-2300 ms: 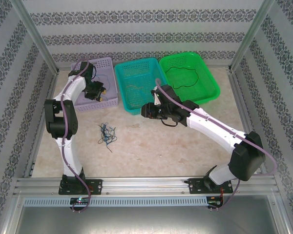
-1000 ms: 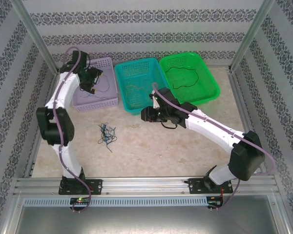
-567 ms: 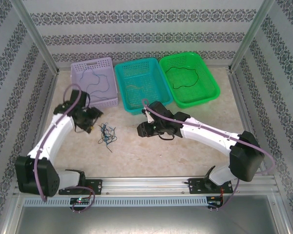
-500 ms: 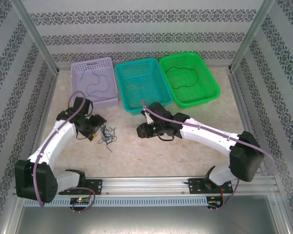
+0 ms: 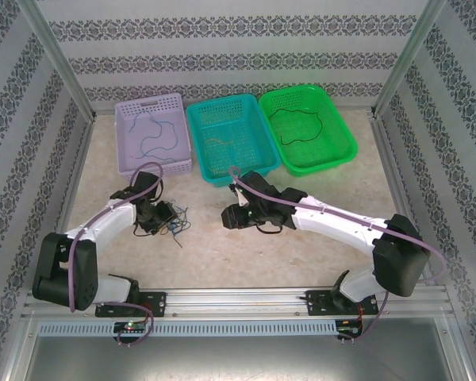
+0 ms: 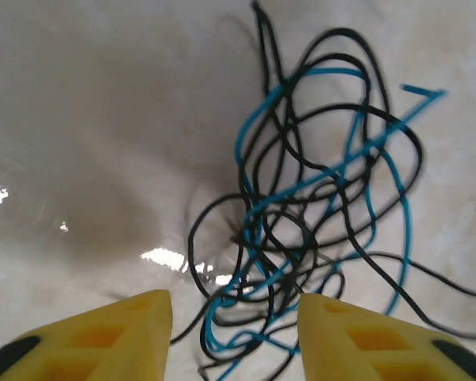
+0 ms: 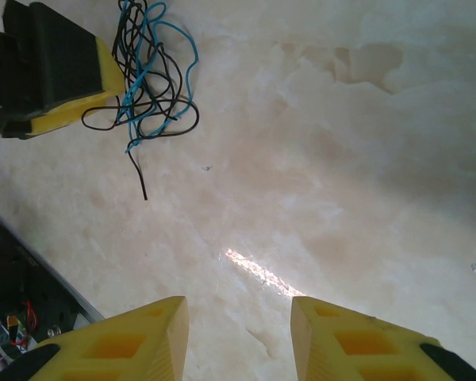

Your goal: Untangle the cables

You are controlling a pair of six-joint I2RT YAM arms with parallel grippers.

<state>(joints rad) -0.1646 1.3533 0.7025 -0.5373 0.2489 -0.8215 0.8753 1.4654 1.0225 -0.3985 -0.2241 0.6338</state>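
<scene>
A tangle of thin blue and black cables (image 5: 175, 221) lies on the beige table. My left gripper (image 5: 163, 215) is down at its left edge. In the left wrist view the tangle (image 6: 301, 206) sits just ahead, and its nearest loops reach into the gap of the open left gripper (image 6: 234, 337), between the yellow fingertips (image 6: 139, 329). My right gripper (image 5: 229, 216) hovers to the right of the tangle. In its own view the right gripper (image 7: 238, 337) is open over bare table, with the tangle (image 7: 155, 71) and the left gripper's finger (image 7: 71, 75) at the upper left.
Three baskets stand along the back: a lavender one (image 5: 125, 148) holding a blue cable (image 5: 155, 135), a teal one (image 5: 197, 135) with a faint yellowish cable (image 5: 222, 144), and a green one (image 5: 345, 135) with a black cable (image 5: 301, 127). Metal rails edge the table.
My left arm has swung from the lavender basket down to the tangle, and its jaws have widened. The blue cable stays in that basket. My right gripper has drifted left and nearer.
</scene>
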